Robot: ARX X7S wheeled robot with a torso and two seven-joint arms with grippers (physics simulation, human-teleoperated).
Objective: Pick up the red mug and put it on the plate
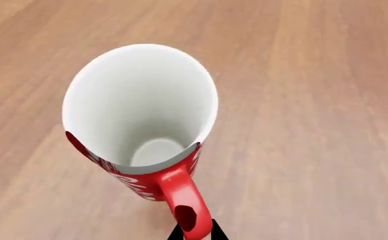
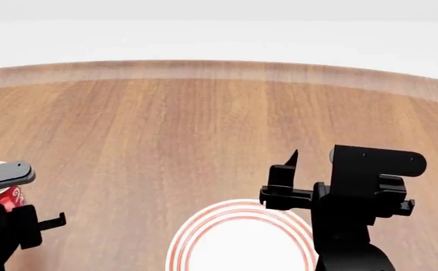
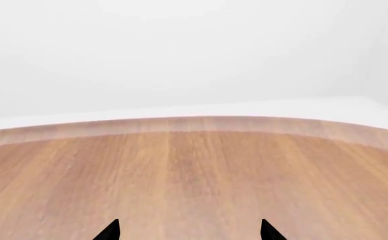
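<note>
Left end effector [image 1: 197,234] pinches the handle of the upright red mug [image 1: 140,115]; plate [image 2: 241,240] lies rightward, beside the open, empty right end effector [image 3: 188,231]

wooden table [image 2: 203,118], plate [image 2: 241,243] on it
</note>
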